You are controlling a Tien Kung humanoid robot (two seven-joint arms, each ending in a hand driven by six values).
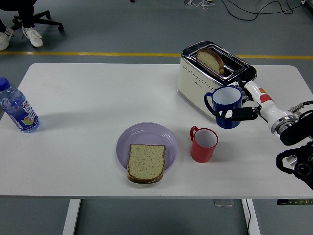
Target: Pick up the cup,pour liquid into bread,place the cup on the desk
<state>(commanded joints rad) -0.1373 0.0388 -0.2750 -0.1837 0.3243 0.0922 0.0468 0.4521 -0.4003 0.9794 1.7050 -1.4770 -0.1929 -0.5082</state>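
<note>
Nearest the table's [73, 171] front edge lies a slice of bread [146, 162], flat on the front part of a lilac plate [146, 138], its lower crust hanging just over the plate's rim toward the near side. Right of the plate, close by but apart from it, a red cup [203, 144] stands upright with its handle turned to the left and its white inside showing.

From the picture's right edge the right arm reaches in over the table, black at the joints near the edge and white along the forearm. The right hand [243, 108] has its fingers [239, 113] closed about a blue cup [226, 107]; one dark finger lies across the cup's front wall and the rest wrap behind it. The blue cup is held upright, above and a little to the right of the red one, with its handle pointing left and its white inside open to the camera. It hangs just in front of the toaster's near right corner.

At the far left edge of the table a water bottle [17, 106] with a blue cap stands, tilted in the view. Farther back on the right the cream and chrome toaster [205, 78] sits with a slice of toast [212, 59] standing up out of one slot
</note>
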